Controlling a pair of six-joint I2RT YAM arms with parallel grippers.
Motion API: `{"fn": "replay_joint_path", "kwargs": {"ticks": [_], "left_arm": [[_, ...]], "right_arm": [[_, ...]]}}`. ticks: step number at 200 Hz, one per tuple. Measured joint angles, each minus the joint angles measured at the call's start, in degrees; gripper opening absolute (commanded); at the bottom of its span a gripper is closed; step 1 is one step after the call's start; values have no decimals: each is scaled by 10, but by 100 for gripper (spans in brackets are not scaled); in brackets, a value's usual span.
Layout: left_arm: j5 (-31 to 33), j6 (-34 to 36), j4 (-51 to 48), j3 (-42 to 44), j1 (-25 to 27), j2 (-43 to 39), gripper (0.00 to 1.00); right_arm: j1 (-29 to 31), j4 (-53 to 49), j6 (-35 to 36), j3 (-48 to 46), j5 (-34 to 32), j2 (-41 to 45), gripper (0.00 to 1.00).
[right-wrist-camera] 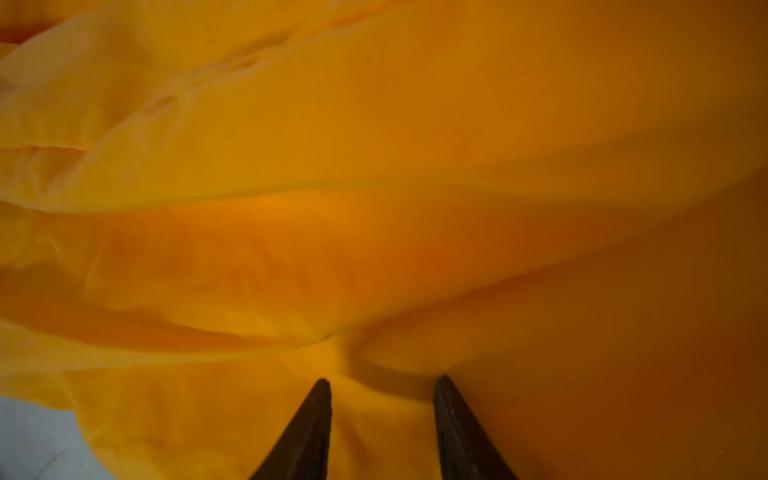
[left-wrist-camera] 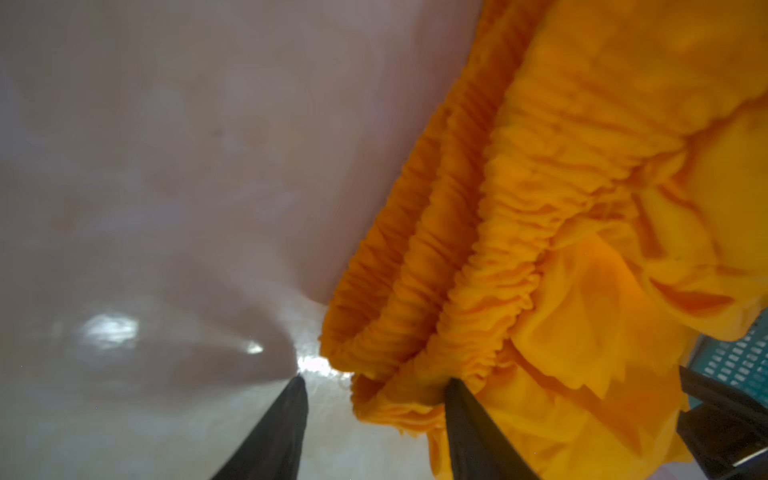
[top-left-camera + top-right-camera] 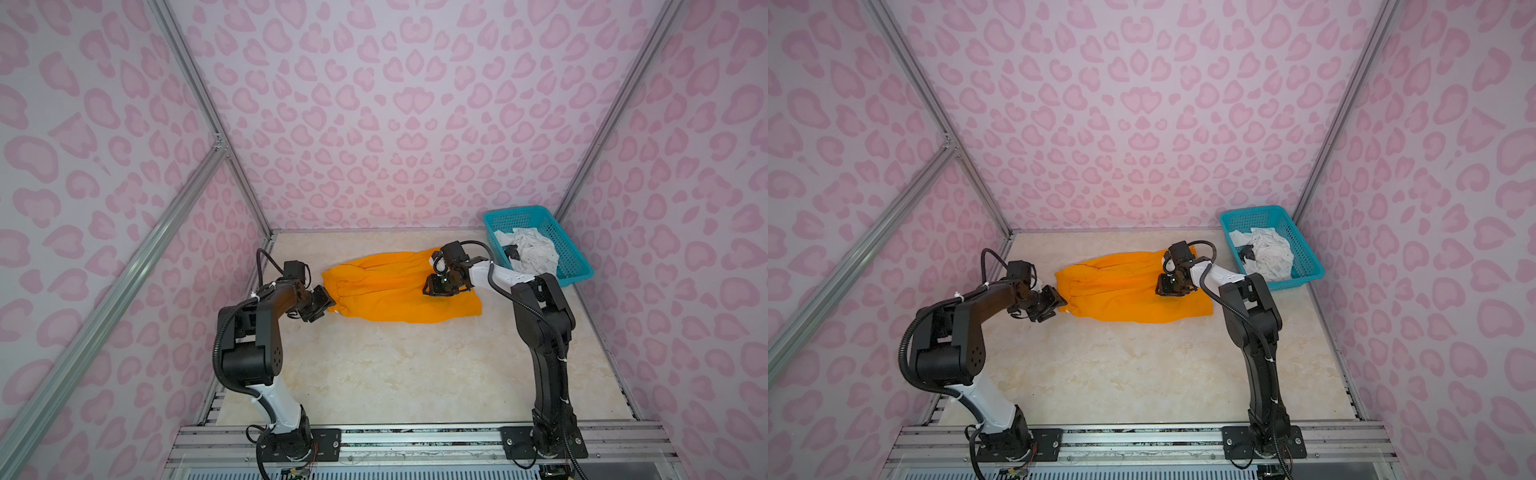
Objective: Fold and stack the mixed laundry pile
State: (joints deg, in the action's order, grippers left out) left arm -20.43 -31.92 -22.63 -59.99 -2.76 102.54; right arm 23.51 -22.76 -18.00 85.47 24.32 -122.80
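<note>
- Marble-look tabletop (image 3: 395, 374) fills the cell floor. I place everything off the orange shorts (image 3: 386, 291), which lie spread flat on its far half.
- Left gripper (image 3: 325, 306) sits low at the shorts' waistband end. My wrist feed shows the jaws parted, one finger (image 2: 286, 424) over bare table and the other against the gathered waistband.
- Right gripper (image 3: 435, 288) is down on the shorts' opposite end, jaws apart, with a fold of orange cloth between the tips.
- Beyond that end, the teal basket (image 3: 577, 266) holds the crumpled white T-shirt (image 3: 532, 249).
</note>
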Motion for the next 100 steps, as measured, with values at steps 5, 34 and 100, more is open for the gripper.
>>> {"fn": "replay_joint_path", "kwargs": {"ticks": [5,34,100], "left_arm": [[-2,0,4,0,9,3,50],[10,-15,42,4,45,14,21],[36,-41,62,142,89,-97,3]], "right_arm": [[0,9,-1,-14,2,7,43],[0,52,-4,-78,6,38,42],[-9,98,-2,-236,1,140,42]]}}
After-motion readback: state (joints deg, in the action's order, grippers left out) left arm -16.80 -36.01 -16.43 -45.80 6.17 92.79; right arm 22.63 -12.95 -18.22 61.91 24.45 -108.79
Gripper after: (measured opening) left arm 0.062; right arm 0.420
